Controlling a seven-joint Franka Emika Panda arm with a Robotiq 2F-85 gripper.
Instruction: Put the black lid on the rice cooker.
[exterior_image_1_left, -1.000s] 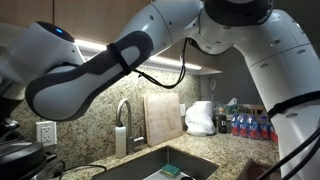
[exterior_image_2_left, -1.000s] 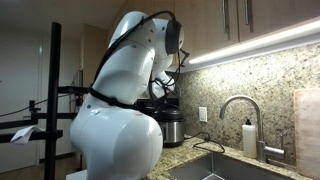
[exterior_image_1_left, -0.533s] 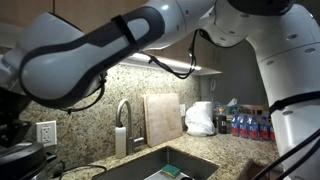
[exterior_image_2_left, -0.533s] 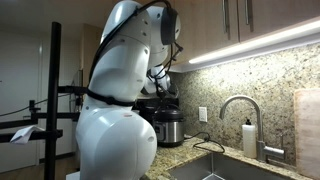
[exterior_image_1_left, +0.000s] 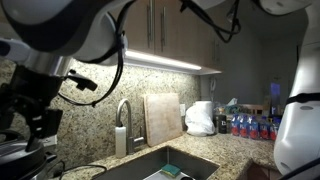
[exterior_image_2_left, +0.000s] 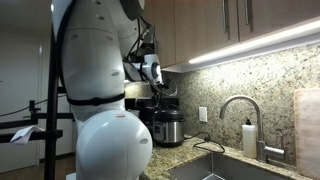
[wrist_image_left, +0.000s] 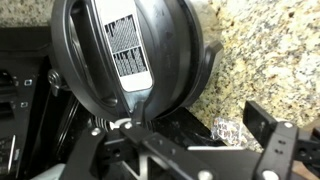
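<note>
A: Wrist view, nearest first. One gripper (wrist_image_left: 170, 138), its dark links along the bottom edge. Jaws?

B: Open. Links show to left and right.

A: Just beyond it?

B: One lid (wrist_image_left: 125, 50), round and glossy black, filling the upper left. It has a white label with black print on its middle. Granite counter (wrist_image_left: 265, 50) lies to its right. Whether the gripper touches the lid, or whether the lid sits on the cooker, cannot tell.

A: Cooker count?

B: One, in an exterior view. The cooker (exterior_image_2_left: 167, 128) is dark with a silvery band. It stands on the counter under the cabinets, just behind the arm (exterior_image_2_left: 95, 70). Its top is partly hidden.

A: Farther along that wall?

B: One outlet (exterior_image_2_left: 202, 114), then one faucet (exterior_image_2_left: 240, 105) over one sink (exterior_image_2_left: 215, 170).

A: Farthest?

B: In an exterior view, one board (exterior_image_1_left: 162, 118) leans on the wall with one white bag (exterior_image_1_left: 200, 118) beside it. Past those stand blue-capped bottles (exterior_image_1_left: 245, 125), too small to count.
</note>
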